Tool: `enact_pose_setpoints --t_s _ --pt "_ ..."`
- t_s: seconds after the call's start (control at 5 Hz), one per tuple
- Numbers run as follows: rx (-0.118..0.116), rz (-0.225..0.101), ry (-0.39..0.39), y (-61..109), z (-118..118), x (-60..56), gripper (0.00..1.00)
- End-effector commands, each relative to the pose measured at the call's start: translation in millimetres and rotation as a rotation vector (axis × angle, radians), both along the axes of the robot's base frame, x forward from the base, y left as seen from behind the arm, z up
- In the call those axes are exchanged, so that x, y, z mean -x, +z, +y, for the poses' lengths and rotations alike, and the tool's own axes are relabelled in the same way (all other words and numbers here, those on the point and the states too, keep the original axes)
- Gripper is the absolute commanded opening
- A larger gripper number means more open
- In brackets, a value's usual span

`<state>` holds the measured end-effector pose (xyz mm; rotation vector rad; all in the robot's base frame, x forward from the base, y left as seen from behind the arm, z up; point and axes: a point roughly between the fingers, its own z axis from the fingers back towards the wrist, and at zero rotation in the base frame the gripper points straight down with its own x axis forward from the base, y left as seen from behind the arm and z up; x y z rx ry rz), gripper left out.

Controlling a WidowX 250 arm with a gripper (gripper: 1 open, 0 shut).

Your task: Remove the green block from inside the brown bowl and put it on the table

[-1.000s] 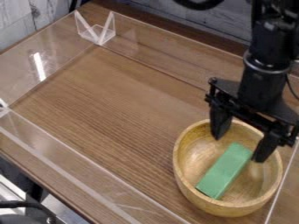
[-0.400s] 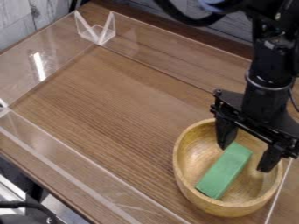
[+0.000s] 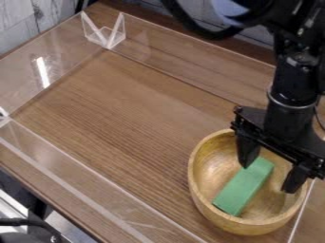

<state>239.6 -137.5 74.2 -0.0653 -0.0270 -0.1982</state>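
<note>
Wood-grain table [image 3: 114, 114] with clear acrylic wall round its edges; all the action sits at the near right corner. Gripper [image 3: 275, 161] points straight down, jaws spread wide and empty, tips now dipped inside the rim of the brown bowl [image 3: 210, 199] and straddling the upper end of the green block [image 3: 245, 185]. Can't tell if either tip touches it yet. Block lies flat on the bowl floor, running diagonally from centre toward the near rim. Versus 1 frame back, the hand has dropped slightly and drifted a touch right; before that the tips hung a little higher. Block and bowl haven't shifted. My read: approach nearly done, grasp not yet made, so lift and placement on bare tabletop remain. Rest of the table holds only 1 small clear stand [image 3: 105, 31] at the far edge.
</note>
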Motion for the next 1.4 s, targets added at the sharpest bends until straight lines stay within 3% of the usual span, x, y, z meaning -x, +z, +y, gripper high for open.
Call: enact_pose_setpoints --t_s 0.0,0.8,1.2 --pt "0.017 -0.039 -0.009 4.3 -4.8 -3.3 1.0" --pt "0.059 -0.116 -0.002 7.2 -4.0 -5.0 1.0" --pt "0.061 -0.127 -0.006 1.5 -2.9 -5.2 1.0"
